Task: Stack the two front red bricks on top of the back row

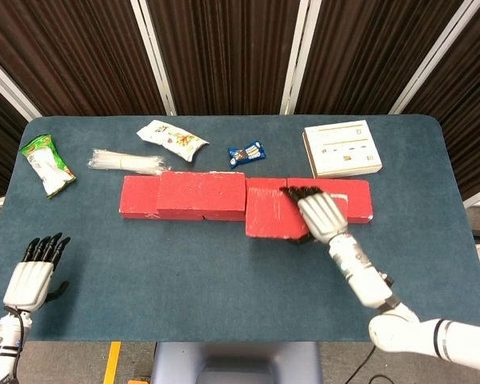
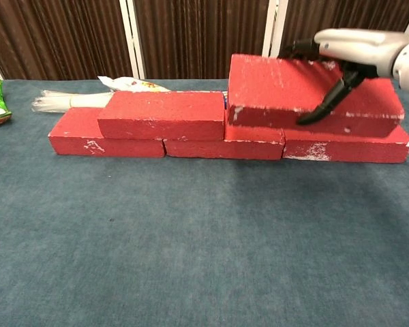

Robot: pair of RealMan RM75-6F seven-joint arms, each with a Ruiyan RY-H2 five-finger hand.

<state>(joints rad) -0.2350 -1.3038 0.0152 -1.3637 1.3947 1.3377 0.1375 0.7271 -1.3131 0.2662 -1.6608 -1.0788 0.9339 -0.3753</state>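
The right hand (image 2: 351, 51) grasps a red brick (image 2: 307, 95) from above, fingers (image 2: 301, 48) draped over its far top edge and the thumb (image 2: 325, 105) pressed against its near face. In the chest view the brick is held in the air, higher than the second layer, over the right part of the back row (image 2: 252, 143), its underside still clear above the bricks below. In the head view the held brick (image 1: 274, 212) covers the middle-right of the row, just right of the already stacked brick (image 1: 202, 194), with the right hand (image 1: 320, 214) over its right end. The left hand (image 1: 32, 280) is released, fingers apart and holding nothing, low at the front-left corner of the blue desk (image 1: 184, 272), well apart from the bricks. Behind the row lie a box (image 1: 342, 148), a small blue packet (image 1: 247, 153), a white snack bag (image 1: 172, 140), a clear wrapped bundle (image 1: 128, 162) and a green bag (image 1: 48, 164).
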